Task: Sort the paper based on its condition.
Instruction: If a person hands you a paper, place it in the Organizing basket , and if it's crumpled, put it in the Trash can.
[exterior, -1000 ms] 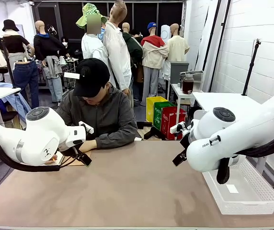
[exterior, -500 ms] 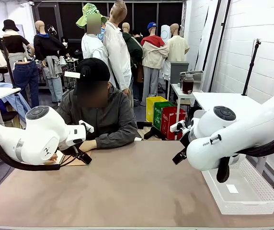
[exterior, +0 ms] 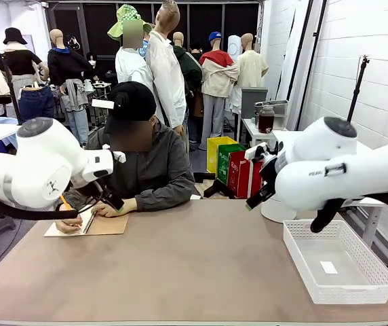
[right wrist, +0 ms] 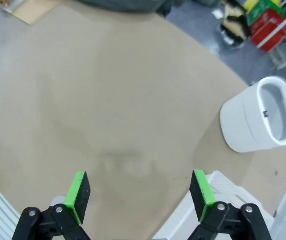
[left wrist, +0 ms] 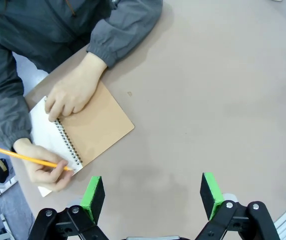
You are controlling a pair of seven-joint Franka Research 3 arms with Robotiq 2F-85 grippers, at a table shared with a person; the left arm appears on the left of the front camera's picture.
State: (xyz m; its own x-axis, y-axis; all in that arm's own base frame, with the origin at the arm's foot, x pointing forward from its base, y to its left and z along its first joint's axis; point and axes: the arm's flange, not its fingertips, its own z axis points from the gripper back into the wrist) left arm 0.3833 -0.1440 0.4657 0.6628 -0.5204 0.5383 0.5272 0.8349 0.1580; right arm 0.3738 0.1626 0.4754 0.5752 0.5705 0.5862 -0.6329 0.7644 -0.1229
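The left claw (left wrist: 153, 192) and right claw (right wrist: 139, 196) are both spread, empty. The paper (left wrist: 45, 132) lies ahead and left of the left claw, in the notebook (left wrist: 103, 127), under the person's hand (left wrist: 70, 100). It is likely light, floppy and easily creased, so pinch a free edge.

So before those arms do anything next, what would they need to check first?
1. Left gripper open and empty: ok.
2. Right gripper open and empty: ok.
3. A sheet lying loose to pick up: not ok; the white page sits bound in the spiral notebook.
4. Person's hands clear: not ok; one hand presses the notebook, the other hand writes with a pencil.
5. White basket ready: ok, just a small label inside.
6. Page's condition: cannot tell.
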